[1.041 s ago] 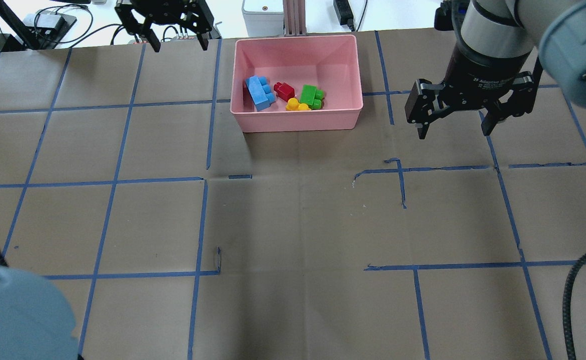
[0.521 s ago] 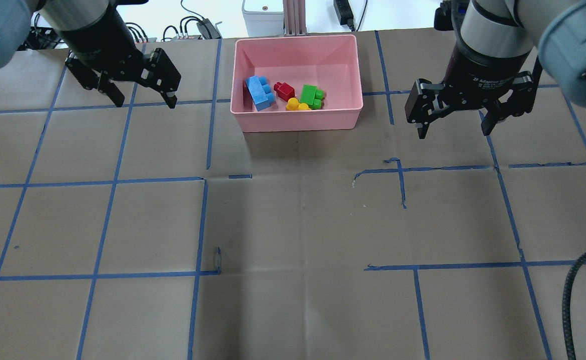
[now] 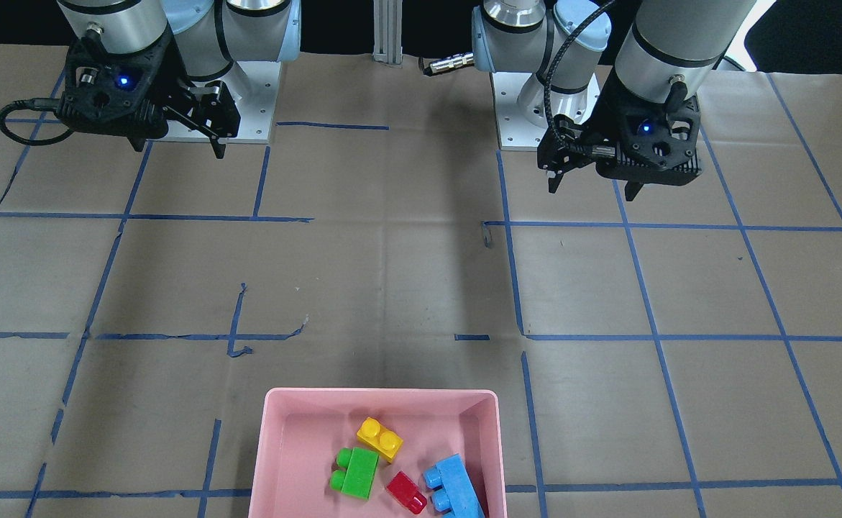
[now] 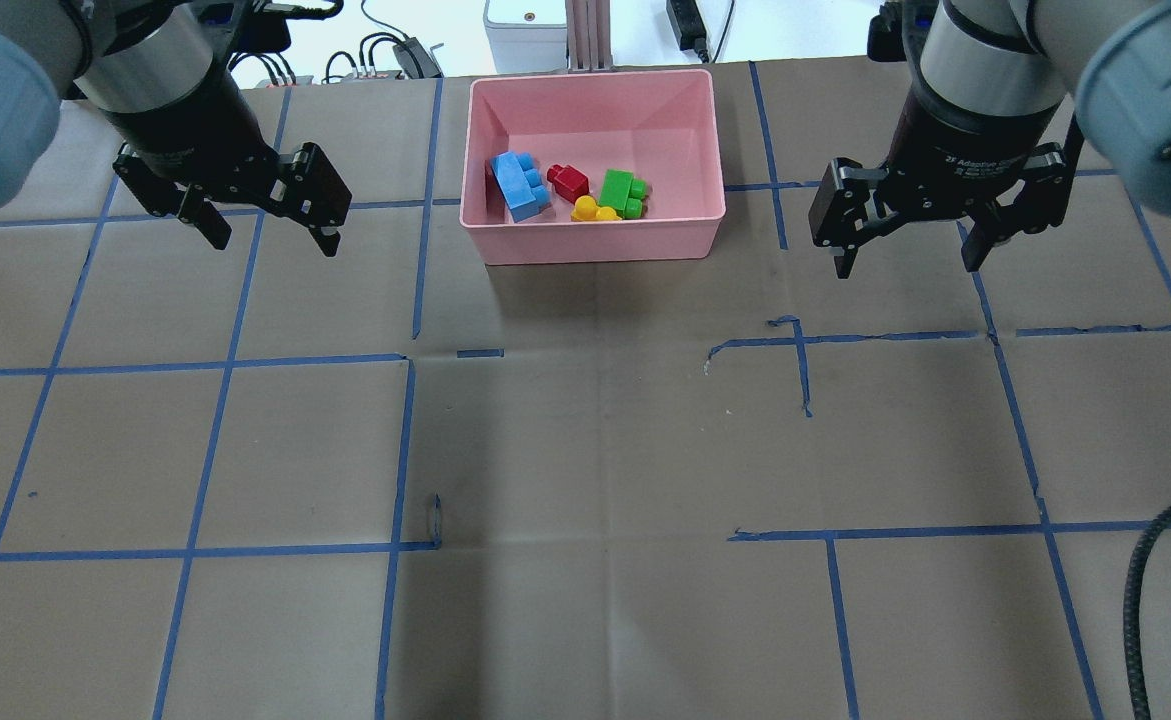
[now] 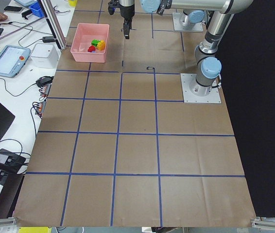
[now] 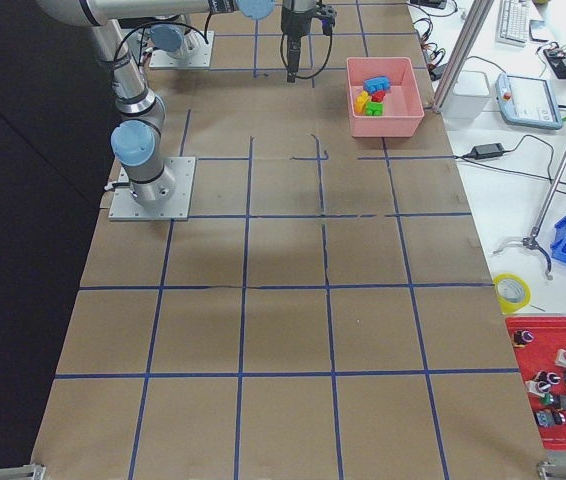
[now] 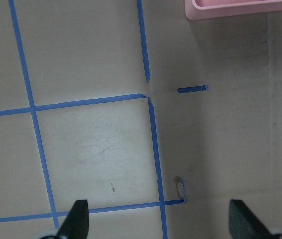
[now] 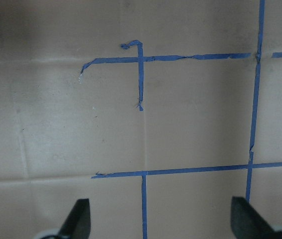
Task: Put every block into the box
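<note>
All four blocks [image 4: 570, 185] sit inside the box [image 4: 595, 240] — it's between my left gripper [image 4: 271, 243] and right gripper [image 4: 907, 265], both wide open and empty, so I reckon nothing's left to grab.

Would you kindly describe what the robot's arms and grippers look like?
The left arm and right arm are silver-grey tubes with pale blue joint caps. The left gripper and right gripper are black, two-fingered, blue-lit at the wrist; white lettering marks the right one. Both trail black ribbed cables.
</note>
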### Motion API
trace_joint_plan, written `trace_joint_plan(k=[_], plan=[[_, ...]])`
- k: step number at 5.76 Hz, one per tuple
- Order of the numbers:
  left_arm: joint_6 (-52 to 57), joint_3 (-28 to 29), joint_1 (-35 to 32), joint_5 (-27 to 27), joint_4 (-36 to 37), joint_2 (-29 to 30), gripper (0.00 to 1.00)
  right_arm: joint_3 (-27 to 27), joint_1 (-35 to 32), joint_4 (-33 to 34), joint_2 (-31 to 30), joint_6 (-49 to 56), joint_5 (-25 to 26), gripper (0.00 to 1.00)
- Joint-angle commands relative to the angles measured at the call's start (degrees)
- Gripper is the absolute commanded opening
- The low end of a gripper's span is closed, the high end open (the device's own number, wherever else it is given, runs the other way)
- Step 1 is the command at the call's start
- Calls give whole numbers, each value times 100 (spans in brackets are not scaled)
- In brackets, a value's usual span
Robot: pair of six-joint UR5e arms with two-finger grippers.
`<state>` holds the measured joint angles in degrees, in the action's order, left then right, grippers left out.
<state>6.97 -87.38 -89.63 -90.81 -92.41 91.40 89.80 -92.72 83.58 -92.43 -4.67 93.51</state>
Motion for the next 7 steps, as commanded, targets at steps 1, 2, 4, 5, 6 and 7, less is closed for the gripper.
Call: trace_joint_plan(k=[1, 2, 4, 5, 6, 7], plan=[[-3, 27, -2, 176, 4, -34, 99, -6, 0, 0, -20, -8, 9, 100], [6, 19, -2, 152, 4, -43, 99, -6, 0, 0, -29, 1, 9, 100], [6, 10, -2, 134, 4, -43, 99, -6, 0, 140, 15, 27, 9, 100], [14, 27, -2, 125, 4, -26, 99, -6, 0, 141, 23, 27, 9, 100], [15, 28, -2, 125, 4, -17, 99, -6, 0, 141, 24, 27, 9, 100], [15, 54, -2, 125, 4, -8, 99, 3, 0, 141, 24, 36, 9, 100]])
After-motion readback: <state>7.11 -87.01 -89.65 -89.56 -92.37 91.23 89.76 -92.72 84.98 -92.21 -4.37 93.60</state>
